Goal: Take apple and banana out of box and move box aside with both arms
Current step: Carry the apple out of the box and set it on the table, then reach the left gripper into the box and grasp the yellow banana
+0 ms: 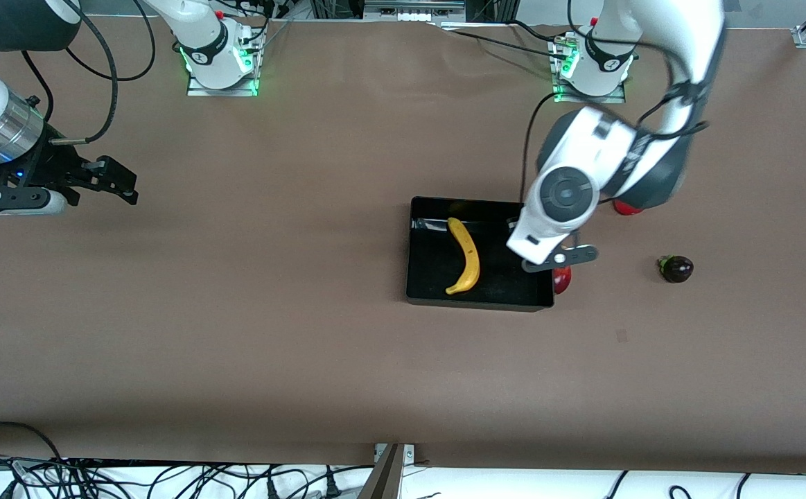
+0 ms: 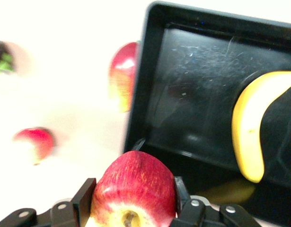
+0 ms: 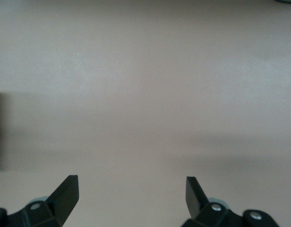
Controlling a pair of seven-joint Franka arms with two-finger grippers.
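Brown table [image 1: 305, 333] is carrying a glossy black tray [image 1: 437, 294] holding a banana [image 1: 465, 256]; left gripper [image 2: 133, 208] is clamping a red-yellow apple [image 2: 133, 189] beside the tray, right gripper [image 3: 132, 194] waiting agape over bare table.

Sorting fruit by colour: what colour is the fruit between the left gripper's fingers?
Red, fading to yellow at its end; the left wrist view shows it best.

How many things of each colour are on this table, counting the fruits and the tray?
Yellow banana: 1
Red-yellow fruits: 3
Dark purple fruit: 1
Black tray: 1
Total: 6
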